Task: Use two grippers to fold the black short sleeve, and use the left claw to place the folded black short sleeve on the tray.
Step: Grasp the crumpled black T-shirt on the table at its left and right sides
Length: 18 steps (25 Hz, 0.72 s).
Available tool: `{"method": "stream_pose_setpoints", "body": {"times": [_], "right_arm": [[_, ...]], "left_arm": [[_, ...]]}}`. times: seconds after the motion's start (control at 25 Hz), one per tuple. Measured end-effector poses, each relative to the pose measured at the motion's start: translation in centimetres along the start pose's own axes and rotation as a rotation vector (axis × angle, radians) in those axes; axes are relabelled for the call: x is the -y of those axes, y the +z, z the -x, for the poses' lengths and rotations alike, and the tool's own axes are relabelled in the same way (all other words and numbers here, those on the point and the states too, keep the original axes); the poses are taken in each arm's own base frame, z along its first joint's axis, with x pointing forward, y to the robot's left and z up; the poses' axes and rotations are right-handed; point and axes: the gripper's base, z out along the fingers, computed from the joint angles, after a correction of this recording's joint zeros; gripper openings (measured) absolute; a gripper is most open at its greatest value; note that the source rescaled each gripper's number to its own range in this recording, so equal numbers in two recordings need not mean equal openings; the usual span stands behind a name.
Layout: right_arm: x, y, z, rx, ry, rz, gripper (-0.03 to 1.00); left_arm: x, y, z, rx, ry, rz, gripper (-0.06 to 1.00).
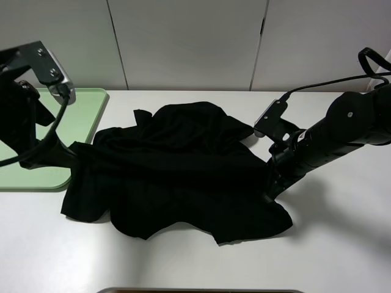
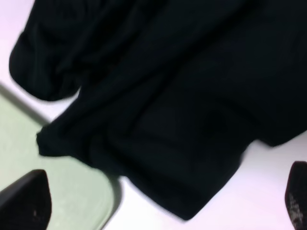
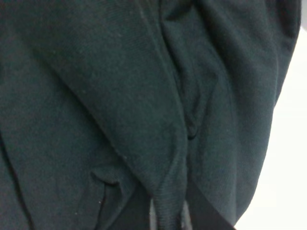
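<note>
The black short sleeve (image 1: 183, 171) lies crumpled and unfolded across the middle of the table (image 1: 342, 244), a wide, uneven heap of matte, soft cloth with deep creases and one lobe bunched toward the far edge. Its left side reaches the tray (image 1: 85, 116). In the left wrist view a pointed fold of the cloth rests over the tray's rounded corner. The tray is flat, pale mint-green plastic with a low rim, and it sits at the table's left edge, partly hidden by the left arm above it. The left gripper (image 2: 160, 199) hangs above where the cloth meets the tray. Its two dark fingers (image 2: 26, 203) are spread far apart with nothing held between them. The right gripper (image 3: 168, 215) is down at the garment's right edge, pressed together on a ribbed hem fold of the black short sleeve, with cloth draped close around it and filling nearly all of the right wrist view. The right arm is black and thick-jointed, with a cable (image 1: 330, 82) looping off toward the table's right edge. A small metal bracket (image 1: 52, 70) shows on the left arm. The table is plain, smooth white, and pale wall panels (image 1: 183, 43) with narrow vertical seams stand behind its far edge.
</note>
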Motion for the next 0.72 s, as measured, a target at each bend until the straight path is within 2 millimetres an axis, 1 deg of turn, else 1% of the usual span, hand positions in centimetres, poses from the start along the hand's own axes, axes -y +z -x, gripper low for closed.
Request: {"method": "stream_pose_setpoints", "body": {"times": [0.24,0.4,0.44,0.48,0.52,0.72], "right_arm": [[0.0,0.0,0.0,0.000,0.016,0.000,0.00],[0.0,0.0,0.0,0.000,0.043,0.000,0.00],[0.0,0.0,0.0,0.000,0.043,0.000,0.00],[0.0,0.0,0.0,0.000,0.049,0.000,0.00],[0.0,0.0,0.0,0.000,0.053,0.000,0.00],[0.0,0.0,0.0,-0.002,0.061,0.002,0.00]], "left_arm": [[-1.2,3.3,-0.8,-0.168,0.081,0.000,0.97],[-2.0,5.6,-0.5,-0.204,0.081,-0.017,0.97],[-2.2,6.1,-0.3,-0.212,0.072,-0.024,0.97],[-3.0,7.0,0.5,-0.218,0.034,-0.024,0.97],[-3.0,7.0,0.5,-0.218,0.034,-0.024,0.97],[-5.4,8.7,3.1,-0.265,-0.063,-0.050,0.97]]}}
